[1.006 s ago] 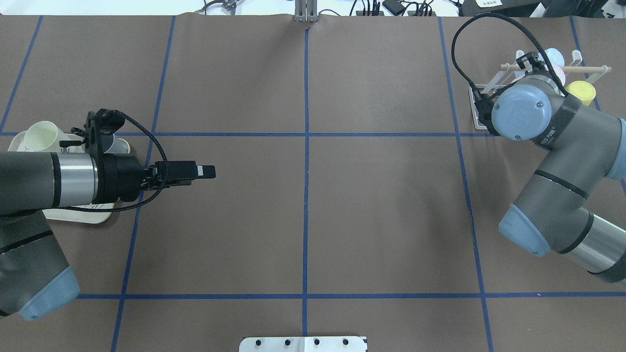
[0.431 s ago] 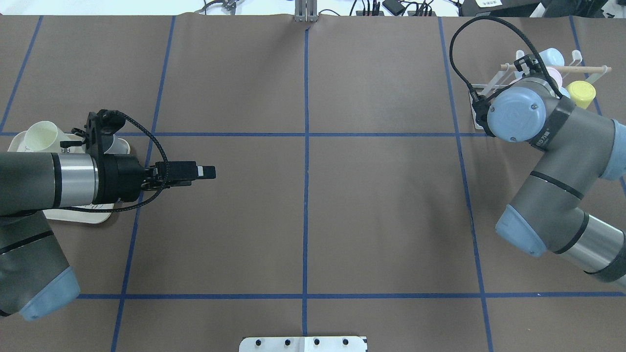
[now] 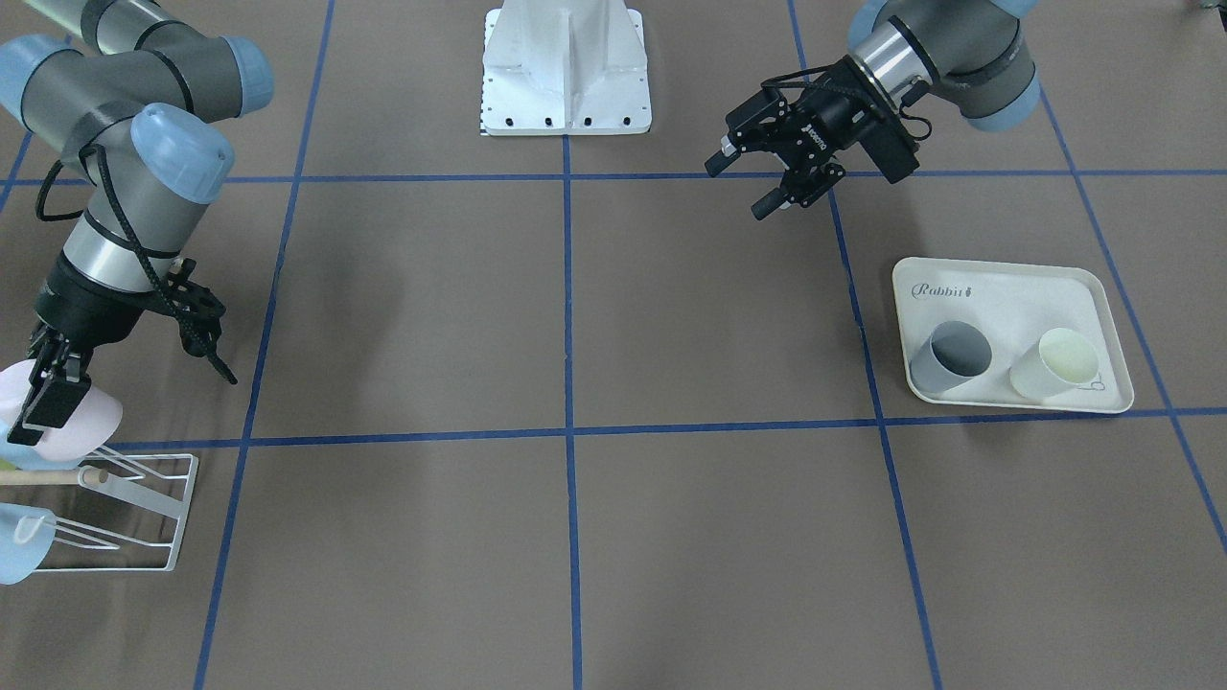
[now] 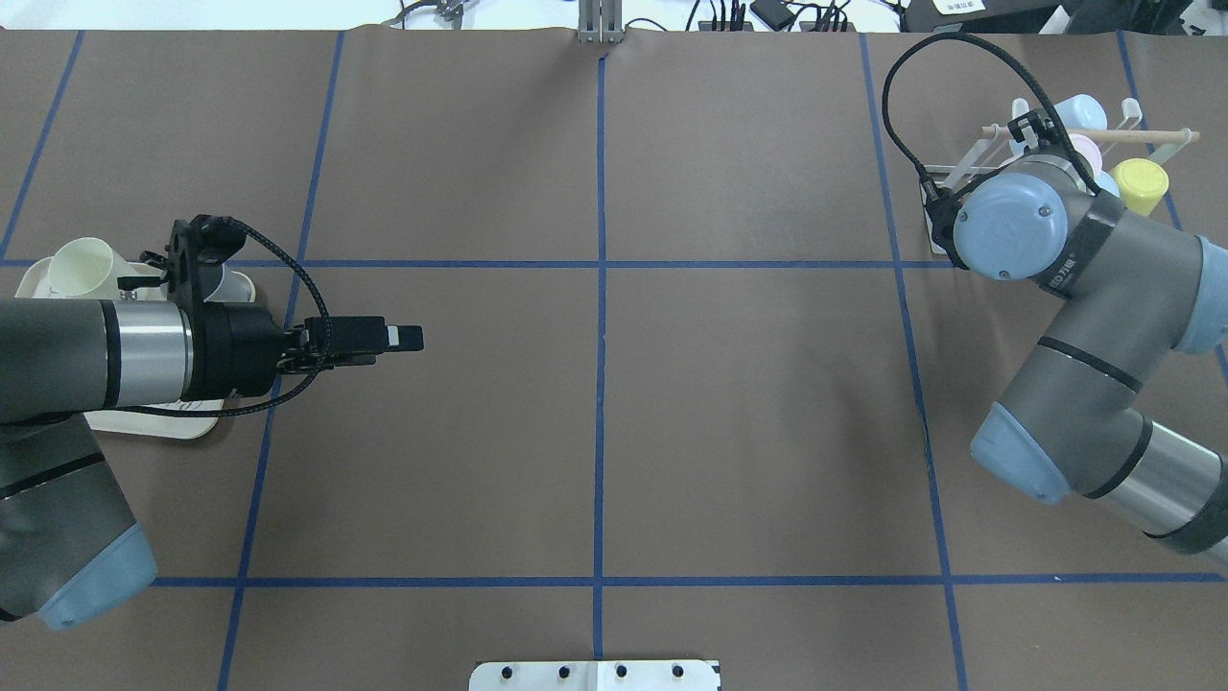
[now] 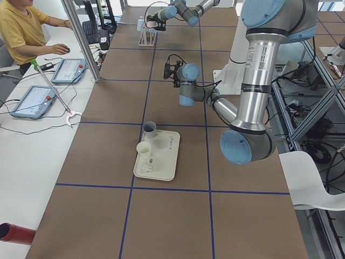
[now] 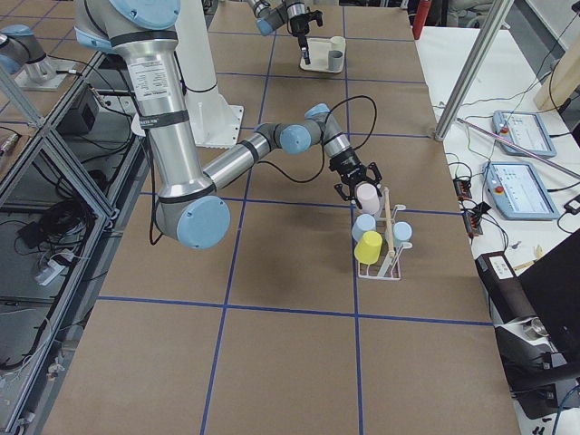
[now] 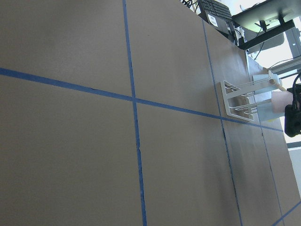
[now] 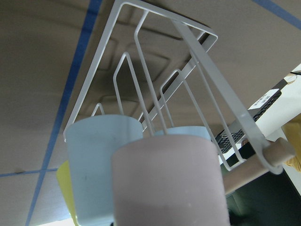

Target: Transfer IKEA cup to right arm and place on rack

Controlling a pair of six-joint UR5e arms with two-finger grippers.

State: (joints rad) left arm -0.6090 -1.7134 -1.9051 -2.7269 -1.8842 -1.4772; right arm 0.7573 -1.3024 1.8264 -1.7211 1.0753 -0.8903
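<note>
Pincers: right pincer [image 3: 38, 412] is clenching the pink cup [image 3: 96, 419], tilted, at the rack [image 3: 144, 522] just over the blue cup [image 8: 101, 155]. Over the last second the arm has barely moved, so handover looks done and seating is pending; prong contact unclear. Left pincer [image 3: 736, 189] is sitting released, unmoved, above the desk [image 3: 575, 316].

Pink cup [image 8: 169, 183], light blue cup [image 8: 101, 160], yellow cup [image 6: 368, 246], white rack [image 8: 221, 94]. Brown table [image 4: 748, 384] with blue lines [image 4: 601, 432]. Cream tray [image 3: 1007, 287], grey cup [image 3: 944, 364], cream cup [image 3: 1054, 369].
</note>
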